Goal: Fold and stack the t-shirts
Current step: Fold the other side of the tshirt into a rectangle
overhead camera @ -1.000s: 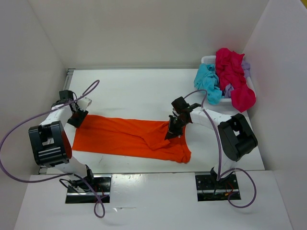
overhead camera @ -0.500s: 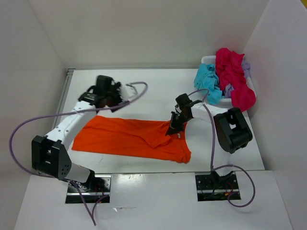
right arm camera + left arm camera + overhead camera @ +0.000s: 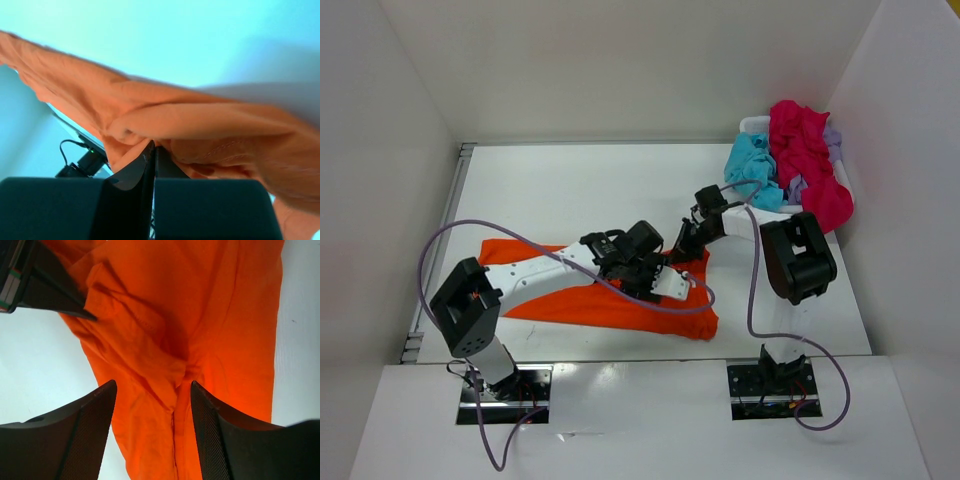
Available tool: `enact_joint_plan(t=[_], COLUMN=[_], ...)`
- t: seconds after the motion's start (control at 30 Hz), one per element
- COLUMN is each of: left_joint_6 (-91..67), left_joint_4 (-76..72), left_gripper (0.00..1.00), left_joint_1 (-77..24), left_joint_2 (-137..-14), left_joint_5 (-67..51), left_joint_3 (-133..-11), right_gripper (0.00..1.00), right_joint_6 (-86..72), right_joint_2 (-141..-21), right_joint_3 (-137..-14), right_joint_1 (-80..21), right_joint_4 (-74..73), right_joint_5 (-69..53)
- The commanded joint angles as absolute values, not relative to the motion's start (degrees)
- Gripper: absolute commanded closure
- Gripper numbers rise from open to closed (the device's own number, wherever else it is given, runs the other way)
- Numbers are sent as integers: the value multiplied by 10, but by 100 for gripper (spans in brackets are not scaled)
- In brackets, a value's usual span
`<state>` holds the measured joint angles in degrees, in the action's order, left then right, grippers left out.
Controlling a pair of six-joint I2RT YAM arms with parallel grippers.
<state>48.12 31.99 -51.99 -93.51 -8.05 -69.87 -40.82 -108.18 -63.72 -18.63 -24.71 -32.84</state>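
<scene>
- Table (image 3: 600, 180), white and walled in, carries everything.
- Orange t-shirt (image 3: 610, 312) lies stretched along the table's near edge, rumpled at its right end and not yet folded.
- Basket (image 3: 752, 124) in the far right corner holds the turquoise t-shirt (image 3: 752, 165), magenta t-shirt (image 3: 805, 160) and lavender t-shirt (image 3: 833, 140) in a heap; no stack has been begun.
- Left gripper (image 3: 150, 385) hovers over the orange cloth, jaws wide, holding nothing.
- Right gripper (image 3: 152, 147) is clamped on a pinch of the orange t-shirt's far edge.
</scene>
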Motion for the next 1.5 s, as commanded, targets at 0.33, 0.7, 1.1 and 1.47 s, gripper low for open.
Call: enact_joint_plan(t=[0.33, 0.7, 1.1, 1.47], left_joint_6=[499, 535, 518, 507], left_joint_4=[287, 271, 235, 229], left_gripper=[47, 57, 63, 76], left_joint_1=[-546, -551, -546, -541], left_joint_2=[-954, -988, -1006, -1029], left_joint_5=[-50, -30, -3, -3], left_joint_3=[-685, -643, -659, -653], right_gripper=[100, 100, 100, 100], right_joint_6=[-428, -428, -428, -423], right_joint_2=[-1142, -1152, -1136, -1125], right_joint_3=[-719, -725, -714, -708], right_joint_1=[-161, -161, -161, -161], right_joint_4=[-209, -214, -220, -220], right_joint_5=[-346, -346, -341, -341])
